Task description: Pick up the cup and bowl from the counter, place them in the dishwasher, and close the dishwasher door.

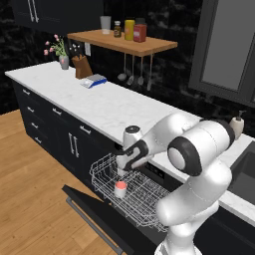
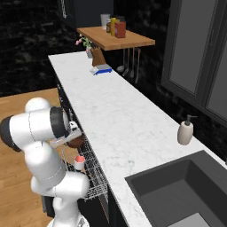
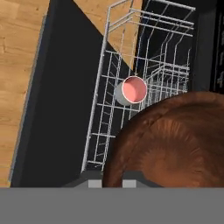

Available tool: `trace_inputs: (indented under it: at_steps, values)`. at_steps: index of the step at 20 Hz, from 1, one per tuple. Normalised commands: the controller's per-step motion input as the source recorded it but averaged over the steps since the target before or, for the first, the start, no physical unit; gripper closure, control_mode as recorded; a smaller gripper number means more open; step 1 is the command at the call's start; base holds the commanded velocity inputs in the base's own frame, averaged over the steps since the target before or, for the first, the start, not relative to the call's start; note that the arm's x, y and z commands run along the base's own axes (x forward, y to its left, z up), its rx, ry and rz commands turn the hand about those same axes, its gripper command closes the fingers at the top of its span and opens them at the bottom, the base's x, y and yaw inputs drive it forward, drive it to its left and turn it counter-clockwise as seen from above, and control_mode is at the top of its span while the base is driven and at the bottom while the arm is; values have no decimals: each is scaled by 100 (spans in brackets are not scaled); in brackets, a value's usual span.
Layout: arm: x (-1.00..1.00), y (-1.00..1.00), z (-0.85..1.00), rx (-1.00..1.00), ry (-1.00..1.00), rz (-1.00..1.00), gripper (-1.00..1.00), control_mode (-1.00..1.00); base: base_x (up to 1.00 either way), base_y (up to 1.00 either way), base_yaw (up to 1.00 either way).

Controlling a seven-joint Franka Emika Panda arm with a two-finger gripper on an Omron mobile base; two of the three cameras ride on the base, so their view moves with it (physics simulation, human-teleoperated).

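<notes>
Hand view: cup (image 3: 133,89) stands upright, red top up.

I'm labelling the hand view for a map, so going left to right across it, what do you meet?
Wood floor → open dishwasher door → white wire rack → cup standing in the rack → bowl, held in the gripper, which is shut on its rim.
</notes>
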Motion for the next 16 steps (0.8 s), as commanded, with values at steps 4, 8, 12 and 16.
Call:
trace_inputs:
  at_steps: [4, 8, 12, 16]
  values:
    - [-33, 13, -99, -2, 3, -17, 100, -100, 0, 0, 0]
    - [0, 0, -94, -5, 0, -16, 100, -100, 0, 0, 0]
    - [0, 0, -85, -3, 0, -15, 100, -100, 0, 0, 0]
    - [0, 0, -78, -4, 0, -14, 100, -100, 0, 0, 0]
